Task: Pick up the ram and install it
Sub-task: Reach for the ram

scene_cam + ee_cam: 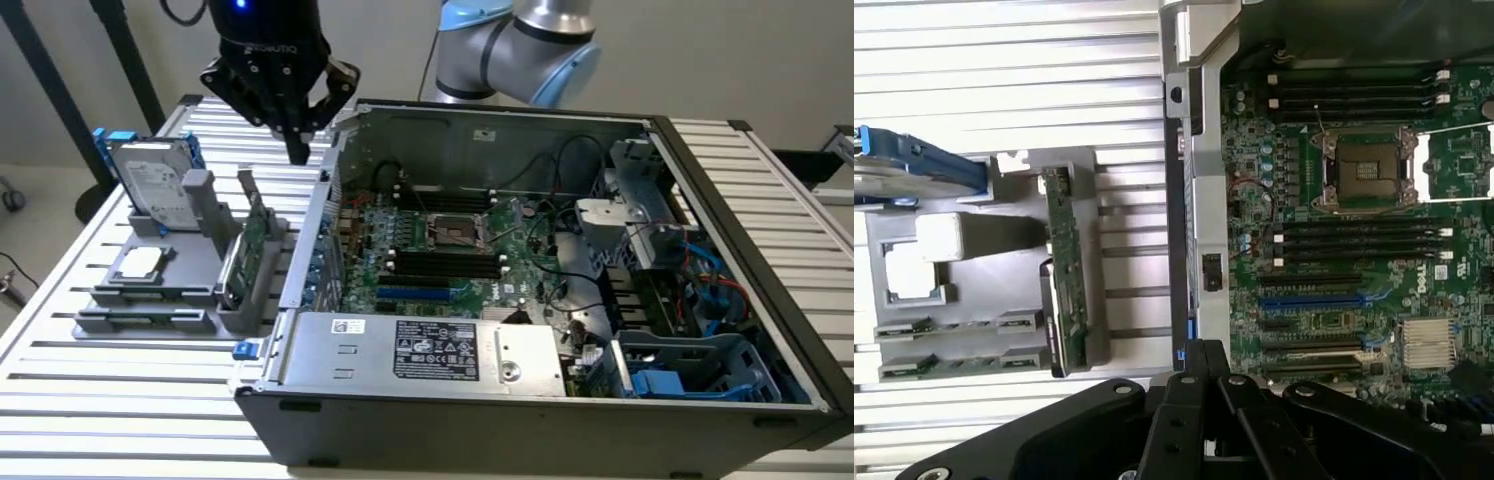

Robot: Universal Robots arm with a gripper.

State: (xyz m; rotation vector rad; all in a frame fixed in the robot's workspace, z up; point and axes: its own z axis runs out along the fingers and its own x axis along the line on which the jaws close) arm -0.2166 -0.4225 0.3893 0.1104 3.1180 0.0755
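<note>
Zero cargo: gripper [299, 150] pinched shut, empty, hovering over the open PC case [534, 430] wall facing the grey holder [1004, 235]. Ram [957, 327] apparently stands on edge in its slot, top edge up, likely for pinching.

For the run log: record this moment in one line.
gripper shut, empty | over case wall | ram in grey holder

One open grey computer case [534, 425], one silver hard drive [150, 190], one upright green card [236, 265], one square silver processor [138, 264], one grey rack [140, 322], one black hand [299, 152].
</note>
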